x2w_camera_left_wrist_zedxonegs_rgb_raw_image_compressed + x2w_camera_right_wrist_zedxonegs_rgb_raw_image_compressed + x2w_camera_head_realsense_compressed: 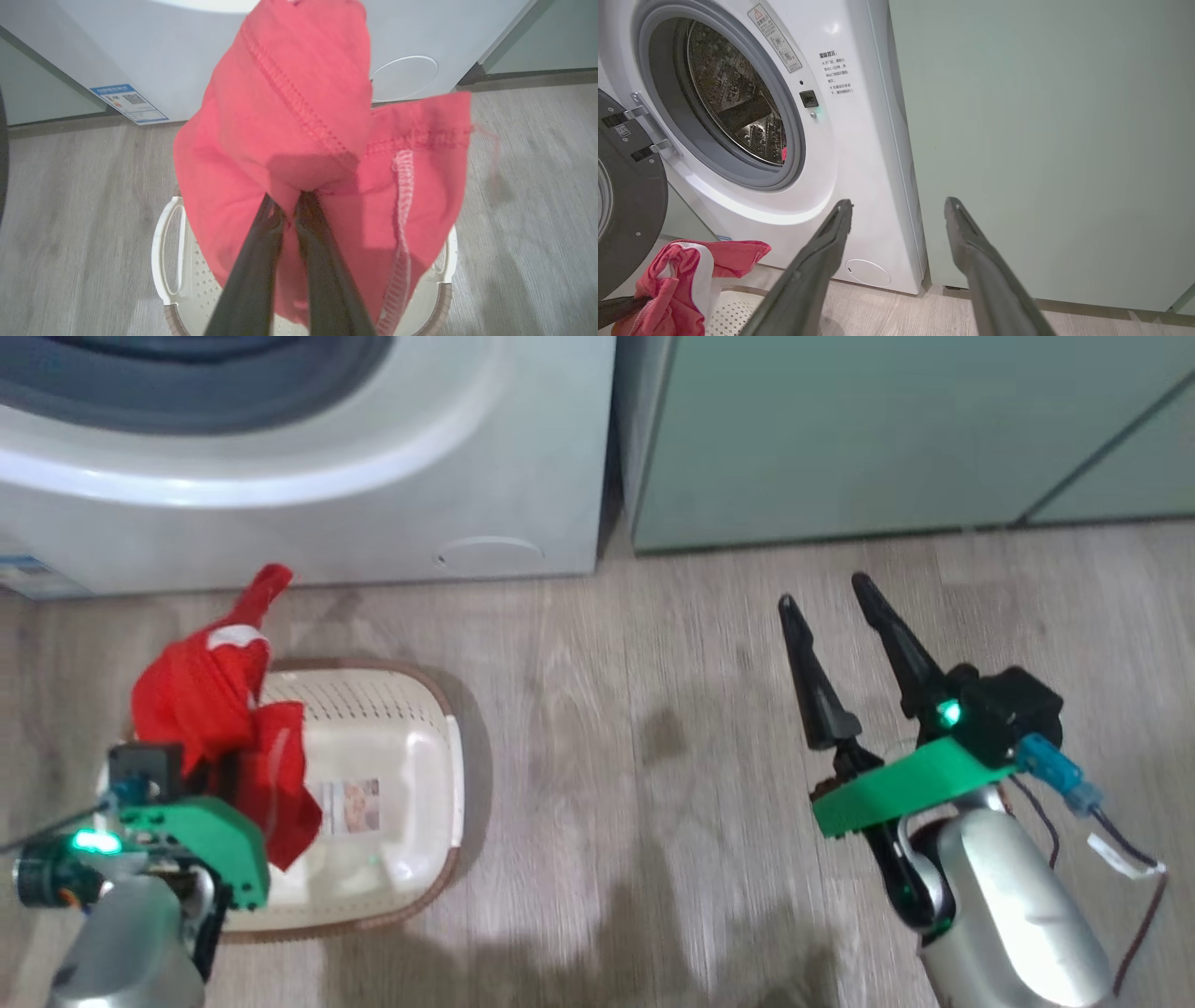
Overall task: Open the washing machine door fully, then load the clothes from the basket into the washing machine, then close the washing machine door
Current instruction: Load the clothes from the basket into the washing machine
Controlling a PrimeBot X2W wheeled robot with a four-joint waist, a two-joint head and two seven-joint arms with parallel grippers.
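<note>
Pinching clothes (289, 116), left end effector (288, 202) apparently aloft

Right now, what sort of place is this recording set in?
Probably a home laundry corner: a white front-loading washing machine with its door swung open, a cream basket on wood-look flooring, and pale green cabinets right beside the washer.

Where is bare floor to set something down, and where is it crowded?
Bare floor lies between the basket and the right gripper, up to the washing machine and cabinet. Crowded: over the basket, where the left gripper holds the clothes.
</note>
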